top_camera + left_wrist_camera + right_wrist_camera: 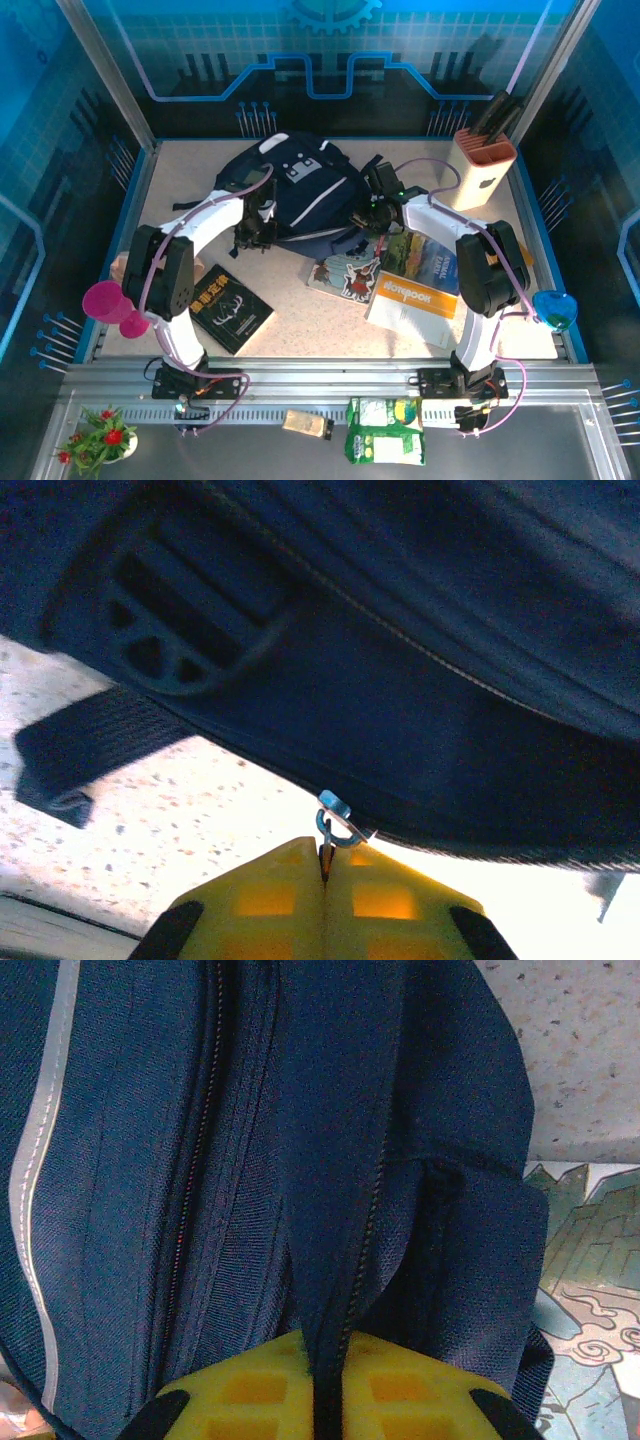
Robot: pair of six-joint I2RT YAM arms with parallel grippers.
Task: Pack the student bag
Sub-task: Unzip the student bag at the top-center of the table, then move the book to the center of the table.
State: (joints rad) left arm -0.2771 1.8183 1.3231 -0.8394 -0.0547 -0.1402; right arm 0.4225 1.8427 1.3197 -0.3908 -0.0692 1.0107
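One student bag [300, 195], far-centre of the table [300, 290], lying flat. Long axis runs roughly far to near, skewed a bit to the near-right. The end with the grey-white patch [300, 170] points far and the bottom end points near. White stripe [325, 205] runs along the right half.

Left gripper [258, 225] is at the bag's near-left edge. On the left wrist cam, left gripper [322, 858] has its yellow fingers [265, 900] pressed together with no gap, pinching the metal zipper pull [338, 822] that hangs off the bag's lower seam. A black strap [70, 755] lies on the table left of it.

Right gripper [372, 200] is at the bag's right edge. On the right wrist cam, right gripper [325, 1355] has its fingers [405, 1385] clamped on a fold of navy fabric next to a zipper line; only the cloth separates them. The stripe shows on the left side of that view.

Around the bag:
- black book [228, 310], near-left, well apart from the bag
- illustrated book [347, 272], just near of the bag's bottom end
- white notebook [415, 300], right of that
- orange-and-cream holder [483, 170], far-right corner
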